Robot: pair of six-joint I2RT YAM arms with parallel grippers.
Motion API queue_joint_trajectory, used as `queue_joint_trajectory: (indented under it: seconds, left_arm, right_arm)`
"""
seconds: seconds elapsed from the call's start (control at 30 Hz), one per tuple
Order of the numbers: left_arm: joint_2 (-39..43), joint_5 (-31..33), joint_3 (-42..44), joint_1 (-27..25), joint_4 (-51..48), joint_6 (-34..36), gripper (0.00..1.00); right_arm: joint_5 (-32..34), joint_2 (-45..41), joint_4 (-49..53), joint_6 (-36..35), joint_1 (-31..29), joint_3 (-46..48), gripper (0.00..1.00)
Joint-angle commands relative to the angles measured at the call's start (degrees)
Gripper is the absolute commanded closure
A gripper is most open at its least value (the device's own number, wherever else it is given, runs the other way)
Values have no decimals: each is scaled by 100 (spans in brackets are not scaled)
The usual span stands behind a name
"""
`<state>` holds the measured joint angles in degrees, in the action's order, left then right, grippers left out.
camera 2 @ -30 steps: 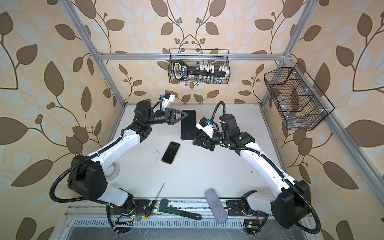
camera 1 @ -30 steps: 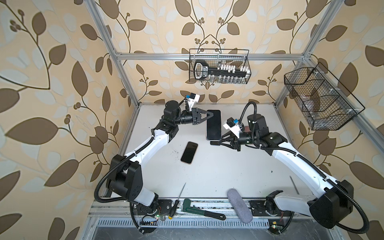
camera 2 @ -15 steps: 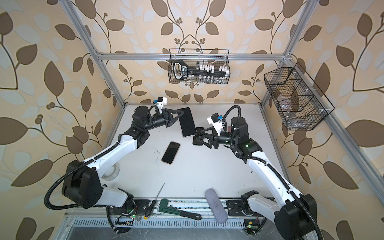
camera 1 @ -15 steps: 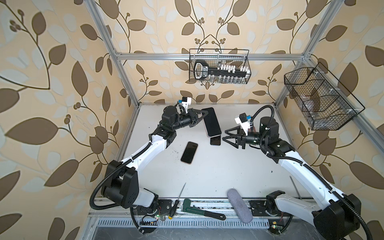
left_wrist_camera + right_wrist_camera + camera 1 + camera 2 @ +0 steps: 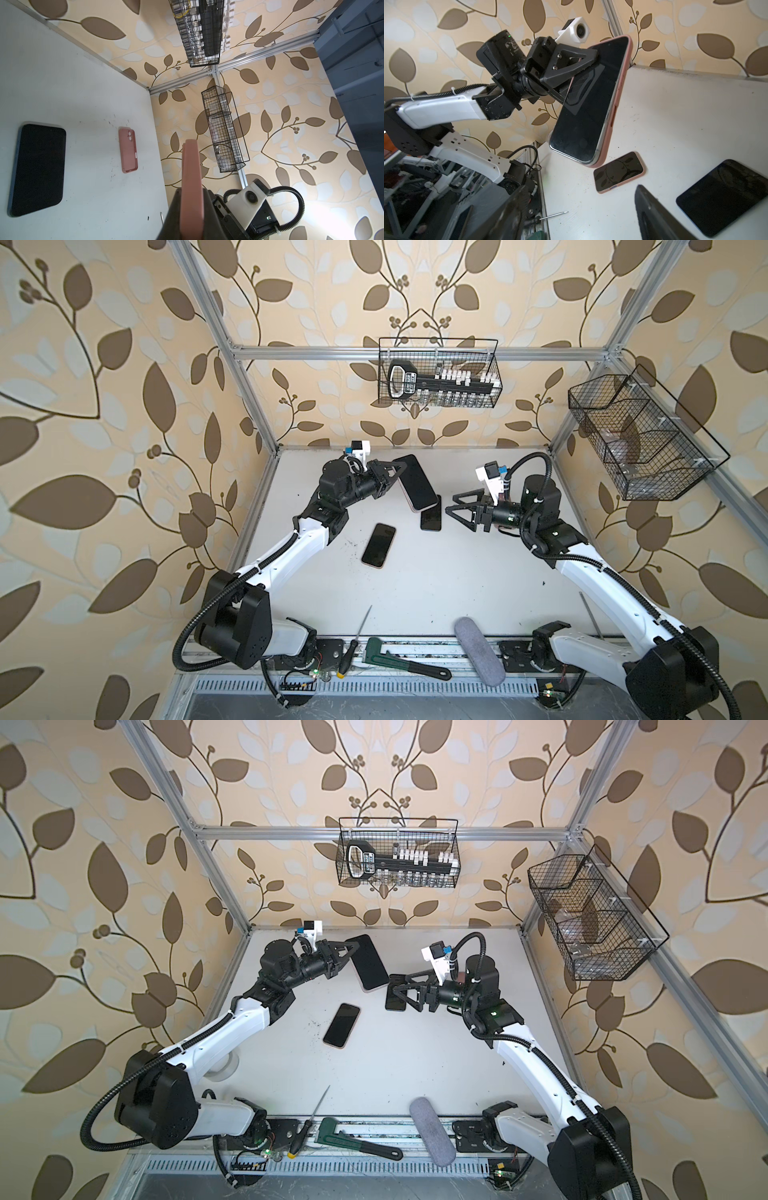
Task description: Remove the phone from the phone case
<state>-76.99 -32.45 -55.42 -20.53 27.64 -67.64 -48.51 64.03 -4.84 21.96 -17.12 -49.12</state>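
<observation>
Phone sits in its pink case, raised off the table and tilted, screen up, at 12 o'clock from the table's middle in both top views. The left gripper grasps it from 9 o'clock, on a long side near the far end. One finger lies flat on the glass and the other is behind the case; the left wrist view shows the case's edge squeezed between the two. In the right wrist view the phone's metal rim shows along one long side down to the low corner, with the pink lip just behind it. Just beneath that low corner, at 5 o'clock, a bare phone lies flat, screen up. The right gripper hovers at 3 o'clock of the bare phone, fingers spread wide, holding nothing. A second cased phone lies flat at 7 o'clock of the raised one, well apart from both grippers. A spare case lies open side up near the table's edge.
</observation>
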Motion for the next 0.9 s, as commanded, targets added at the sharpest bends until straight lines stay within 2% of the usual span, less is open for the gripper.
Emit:
queue_joint_trajectory:
  seconds: [0.0,0.03,0.07,0.4,0.63,0.87]
  left_arm:
    - [368,200,52,74,718,-250,100]
    - [397,233,90,84,758,-295,100]
    - [423,262,129,97,799,-357,100]
    - [769,723,708,120,1251,-974,100]
    - [572,979,1248,111,2277,-1891,100]
    - [415,1046,1314,16,2511,-1999,100]
  right_arm:
    - [99,2,-337,368,25,61,12]
    - [128,9,-342,431,25,60,9]
    - [150,2,-350,498,20,59,0]
    - [606,27,-1011,1473,23,447,0]
    - [773,167,-1996,2359,26,962,0]
    - [958,386,-2569,2784,-183,1120,0]
